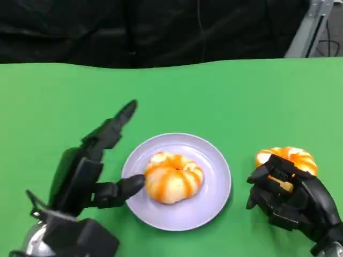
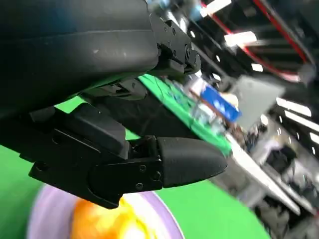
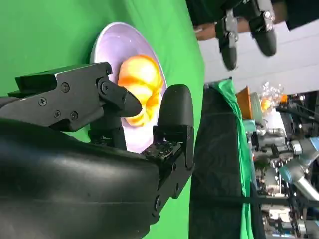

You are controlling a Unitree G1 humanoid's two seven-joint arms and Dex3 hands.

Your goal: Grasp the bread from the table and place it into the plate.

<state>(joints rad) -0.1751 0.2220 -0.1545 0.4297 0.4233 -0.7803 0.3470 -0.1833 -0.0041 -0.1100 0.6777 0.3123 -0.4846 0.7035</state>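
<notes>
Left hand (image 1: 102, 160) beside plate (image 1: 214, 187) — bread (image 1: 172, 176) inside

There are two pieces of bread and one plate on the green table. The plate (image 1: 214, 184) is round, pale lilac, and lies flat in the lower centre of the head picture. One bread (image 1: 172, 176) lies inside it, a little left of the plate's middle. It is a round bun, orange and cream in stripes, like a small pumpkin. The second bread (image 1: 292, 156) looks the same and is at the lower right of the picture, apart from the plate, partly covered from below.
</notes>
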